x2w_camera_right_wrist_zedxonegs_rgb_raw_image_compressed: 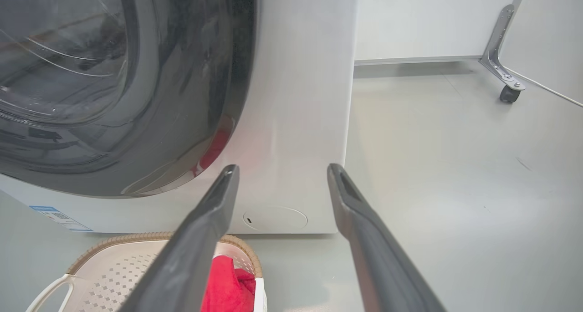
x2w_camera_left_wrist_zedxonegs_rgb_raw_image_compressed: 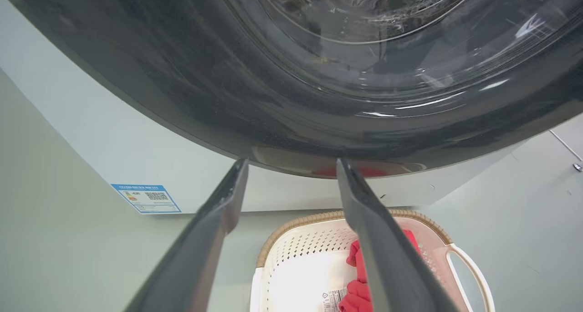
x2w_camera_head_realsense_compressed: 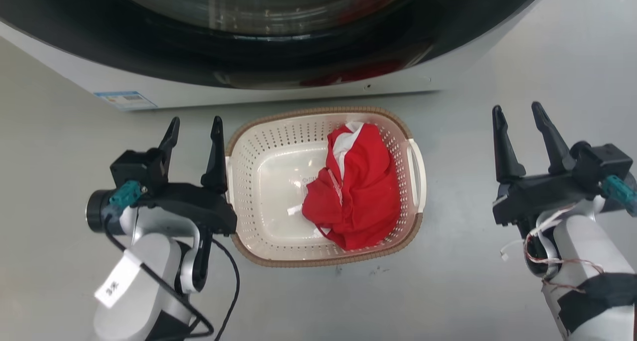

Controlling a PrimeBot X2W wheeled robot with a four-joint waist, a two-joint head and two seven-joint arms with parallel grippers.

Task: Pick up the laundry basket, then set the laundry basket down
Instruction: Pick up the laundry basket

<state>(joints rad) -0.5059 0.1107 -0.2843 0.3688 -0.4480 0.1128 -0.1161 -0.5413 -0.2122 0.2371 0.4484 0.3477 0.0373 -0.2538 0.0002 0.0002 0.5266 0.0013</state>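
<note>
The laundry basket (x2w_camera_head_realsense_compressed: 259,147) sits on the grey floor (x2w_camera_head_realsense_compressed: 448,281) between the 2 grippers, just in front of the washing machine (x2w_camera_head_realsense_compressed: 273,94). In the head view the left gripper (x2w_camera_head_realsense_compressed: 195,119) has its 2 fingers spread apart with nothing between them. Its inner finger (x2w_camera_head_realsense_compressed: 217,152) lies right along the basket's left edge. Whether it touches the rim cannot be told. The right gripper (x2w_camera_head_realsense_compressed: 516,107) also has its fingers spread and empty. It stands well apart from the basket's white right handle (x2w_camera_head_realsense_compressed: 417,174), with bare floor between them.

A crumpled red garment (x2w_camera_head_realsense_compressed: 358,191) with white trim fills the half of the basket nearer the right gripper's fingers. The half nearer the left gripper's fingers is bare plastic.

In the left wrist view the left gripper (x2w_camera_left_wrist_zedxonegs_rgb_raw_image_compressed: 291,161) points its tips at the lower curve of the dark glass door (x2w_camera_left_wrist_zedxonegs_rgb_raw_image_compressed: 319,98). The basket (x2w_camera_left_wrist_zedxonegs_rgb_raw_image_compressed: 300,243) lies below and partly behind the right-hand finger, with the red garment (x2w_camera_left_wrist_zedxonegs_rgb_raw_image_compressed: 355,298) beside that finger. A blue label (x2w_camera_left_wrist_zedxonegs_rgb_raw_image_compressed: 145,198) on the machine's white front sits beyond the left-hand finger.

In the right wrist view the right gripper (x2w_camera_right_wrist_zedxonegs_rgb_raw_image_compressed: 282,166) frames the machine's lower front corner and a round cap (x2w_camera_right_wrist_zedxonegs_rgb_raw_image_compressed: 274,218) between its tips. The basket (x2w_camera_right_wrist_zedxonegs_rgb_raw_image_compressed: 127,266) and garment (x2w_camera_right_wrist_zedxonegs_rgb_raw_image_compressed: 227,284) lie low, beside and behind the left-hand finger. Bare floor stretches beyond the right-hand finger, and a caster wheel (x2w_camera_right_wrist_zedxonegs_rgb_raw_image_compressed: 508,93) stands far beyond it.
</note>
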